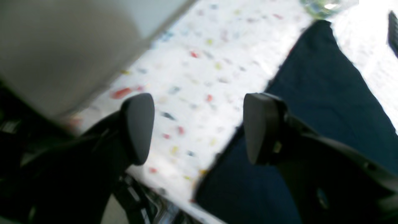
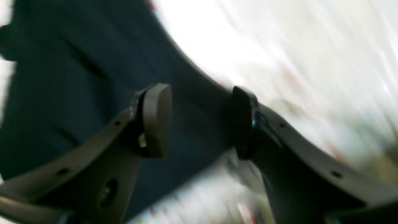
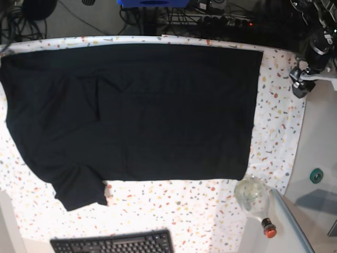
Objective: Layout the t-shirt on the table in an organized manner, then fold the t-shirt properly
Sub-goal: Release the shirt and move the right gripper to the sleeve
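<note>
Item: t-shirt [image 3: 158,110], black, spread flat on the speckled counter [image 3: 200,205], filling most of its far half; long axis runs across the base view, straight hem edge toward that view's right, one sleeve [image 3: 79,190] sticking out at lower left. Item: left gripper [image 1: 199,127], jaws parted wide and holding nothing; you see bare counter between the pads, and the shirt's edge passes under the right-hand pad, so the cloth lies to that side of the jaws and just below. Item: right gripper [image 2: 199,119], jaws likewise released and empty; dark cloth shows between the pads, with the shirt's curved border and white counter off to the right-hand pad's side. Only the left gripper can be made out with certainty in the base view. Judgement: layout looks nearly done; for the fold you will likely need each arm to take the shirt border nearest it, the right arm being already above cloth. Also present: keyboard [image 3: 113,243], glass bottle [image 3: 255,203].
</note>
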Motion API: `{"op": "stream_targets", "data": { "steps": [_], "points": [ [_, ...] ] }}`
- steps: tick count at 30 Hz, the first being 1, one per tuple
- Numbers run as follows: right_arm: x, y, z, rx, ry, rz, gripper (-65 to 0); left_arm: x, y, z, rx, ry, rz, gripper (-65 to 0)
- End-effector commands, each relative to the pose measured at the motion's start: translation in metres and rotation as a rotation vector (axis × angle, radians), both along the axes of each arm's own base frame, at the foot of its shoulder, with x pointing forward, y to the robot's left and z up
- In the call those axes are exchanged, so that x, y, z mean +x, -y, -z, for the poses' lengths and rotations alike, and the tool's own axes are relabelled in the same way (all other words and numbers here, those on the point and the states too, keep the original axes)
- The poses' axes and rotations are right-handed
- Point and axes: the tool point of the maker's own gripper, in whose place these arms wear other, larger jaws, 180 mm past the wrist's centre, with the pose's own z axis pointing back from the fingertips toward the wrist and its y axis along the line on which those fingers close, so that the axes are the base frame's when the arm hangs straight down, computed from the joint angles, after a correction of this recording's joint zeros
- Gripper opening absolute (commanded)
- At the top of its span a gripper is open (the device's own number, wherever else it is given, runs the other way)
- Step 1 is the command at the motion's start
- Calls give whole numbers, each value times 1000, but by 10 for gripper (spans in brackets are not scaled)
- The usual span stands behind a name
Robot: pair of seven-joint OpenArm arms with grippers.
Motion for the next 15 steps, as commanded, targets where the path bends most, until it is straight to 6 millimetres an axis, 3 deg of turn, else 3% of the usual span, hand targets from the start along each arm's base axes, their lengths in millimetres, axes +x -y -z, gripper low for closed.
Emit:
{"op": "stream_targets", "data": {
  "steps": [1,3,4,5,7,8,10,15],
  "points": [
    [28,11,-22,-41,83,-17,-351,13,6,-11,16,42,42,-227],
    [67,10,-27,-38,130,-46,-359,25,35,-3,-19,36,120,-276],
    [86,7,-28,-27,148,-61,-381,28,51,4,-44,26,158,-336],
    [98,6,-26,-11,156,-64,-411,31,65,9,-63,20,189,-402],
    [122,8,-19,32,156,-40,-500,36,91,20,-104,5,247,-592],
    [130,10,-14,53,148,-16,-545,35,101,26,-127,-6,262,-650],
    [143,16,-4,51,126,4,-650,34,108,34,-154,-14,250,-650],
    [169,15,20,-150,64,-66,-650,31,109,39,-167,-26,242,-650]
  ]
}}
